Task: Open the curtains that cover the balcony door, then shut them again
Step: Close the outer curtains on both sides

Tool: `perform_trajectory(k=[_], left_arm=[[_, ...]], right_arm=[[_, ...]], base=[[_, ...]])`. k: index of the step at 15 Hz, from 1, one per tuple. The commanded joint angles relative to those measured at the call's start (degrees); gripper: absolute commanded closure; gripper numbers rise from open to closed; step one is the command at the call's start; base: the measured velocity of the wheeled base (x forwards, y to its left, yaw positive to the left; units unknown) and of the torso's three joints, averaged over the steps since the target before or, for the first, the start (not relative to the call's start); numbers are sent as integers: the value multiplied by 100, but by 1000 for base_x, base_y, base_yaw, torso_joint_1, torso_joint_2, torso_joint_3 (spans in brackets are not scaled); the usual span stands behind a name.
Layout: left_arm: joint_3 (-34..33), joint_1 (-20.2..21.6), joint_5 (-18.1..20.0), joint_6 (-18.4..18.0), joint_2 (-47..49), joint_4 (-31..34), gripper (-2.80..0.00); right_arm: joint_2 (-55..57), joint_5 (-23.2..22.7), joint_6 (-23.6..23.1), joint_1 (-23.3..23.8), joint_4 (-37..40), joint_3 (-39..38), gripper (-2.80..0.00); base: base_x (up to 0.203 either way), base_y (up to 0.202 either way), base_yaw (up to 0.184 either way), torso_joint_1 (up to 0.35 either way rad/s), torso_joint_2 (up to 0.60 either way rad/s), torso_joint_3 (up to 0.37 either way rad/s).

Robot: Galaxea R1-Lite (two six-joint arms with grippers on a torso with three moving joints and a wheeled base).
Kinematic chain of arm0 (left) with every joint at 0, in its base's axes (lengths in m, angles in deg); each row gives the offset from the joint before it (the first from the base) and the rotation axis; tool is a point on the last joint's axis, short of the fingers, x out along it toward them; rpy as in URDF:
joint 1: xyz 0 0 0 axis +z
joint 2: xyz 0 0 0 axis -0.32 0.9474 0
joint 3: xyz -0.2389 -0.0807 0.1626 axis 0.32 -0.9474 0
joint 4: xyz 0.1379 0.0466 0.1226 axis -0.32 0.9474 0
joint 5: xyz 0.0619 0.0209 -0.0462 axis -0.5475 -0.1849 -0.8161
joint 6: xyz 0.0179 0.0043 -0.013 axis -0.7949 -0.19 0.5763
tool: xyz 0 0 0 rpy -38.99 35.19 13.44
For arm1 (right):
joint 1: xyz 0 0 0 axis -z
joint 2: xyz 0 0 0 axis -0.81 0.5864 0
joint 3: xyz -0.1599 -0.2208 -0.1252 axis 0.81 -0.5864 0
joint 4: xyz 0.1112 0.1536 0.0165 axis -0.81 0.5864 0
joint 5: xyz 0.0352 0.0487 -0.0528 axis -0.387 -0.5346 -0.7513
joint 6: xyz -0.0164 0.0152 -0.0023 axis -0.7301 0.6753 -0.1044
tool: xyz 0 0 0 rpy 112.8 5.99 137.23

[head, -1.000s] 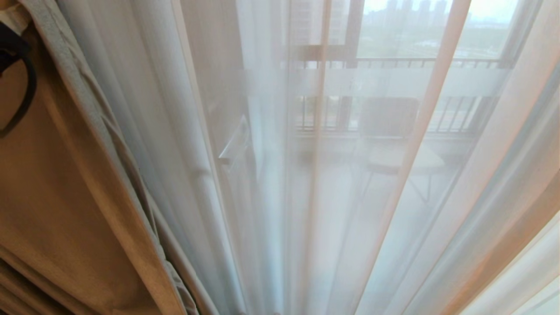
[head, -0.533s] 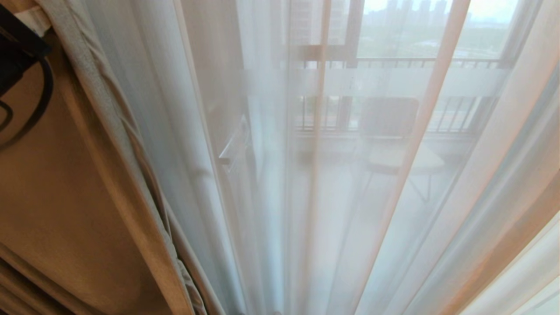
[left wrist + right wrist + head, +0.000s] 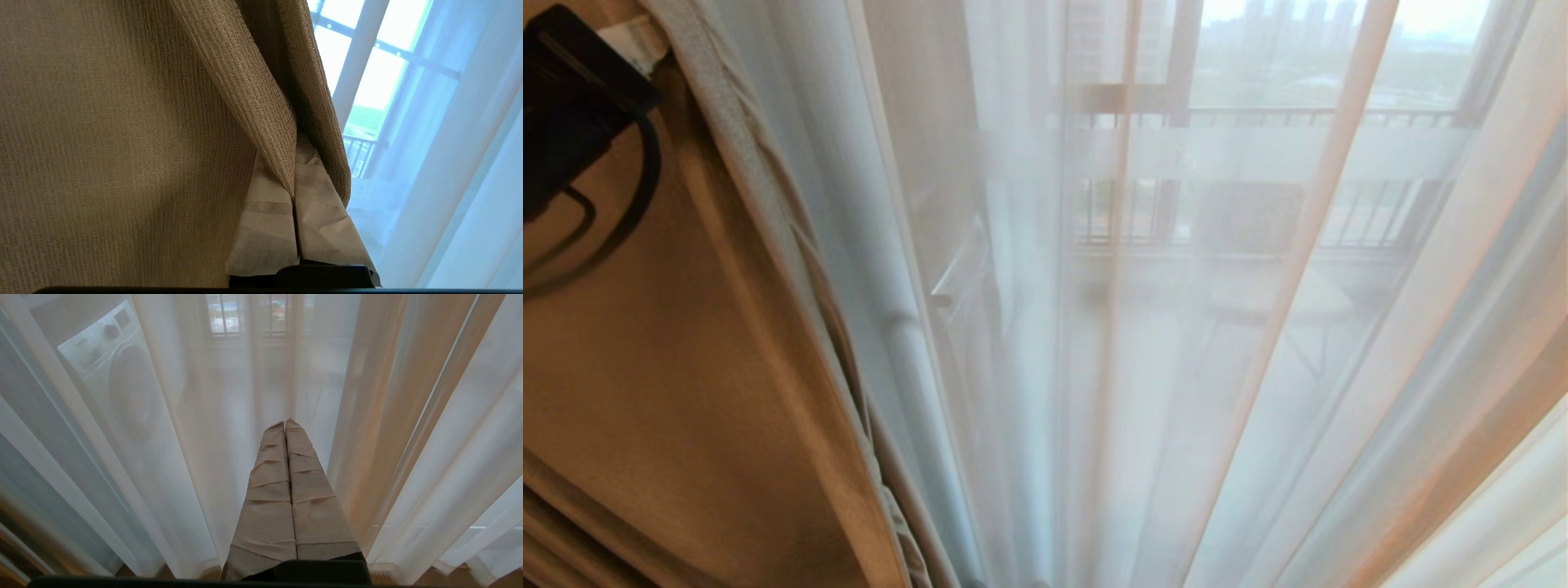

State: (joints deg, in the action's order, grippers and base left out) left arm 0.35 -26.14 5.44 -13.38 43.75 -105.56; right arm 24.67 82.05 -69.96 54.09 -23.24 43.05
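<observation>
The sheer white curtain, thin and softly pleated, is hanging across most of the head view, veiling the balcony door with its dark frame and frosted band. At the left, the heavy beige drape, coarsely woven and thickly hemmed, is advancing rightward compared with a second ago, its edge covering more of the sheer; this suggests the closing phase is under way. The left gripper, paper-wrapped, is pinching a fold of the drape between closed fingers. The right gripper, fingers pressed together and holding nothing, is resting parked, pointing at the sheer.
</observation>
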Motion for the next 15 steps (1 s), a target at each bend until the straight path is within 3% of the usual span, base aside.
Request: perform_trajectory(k=[1, 15], left_arm=[[1, -129, 15, 16, 59, -27, 0], [-16, -814, 5, -1, 174, -27, 0]], right_arm=[[0, -1, 3, 0, -2, 0, 0], [0, -1, 3, 0, -2, 0, 0]], base=[[0, 0, 0, 0, 0, 0], [0, 0, 0, 0, 0, 0]])
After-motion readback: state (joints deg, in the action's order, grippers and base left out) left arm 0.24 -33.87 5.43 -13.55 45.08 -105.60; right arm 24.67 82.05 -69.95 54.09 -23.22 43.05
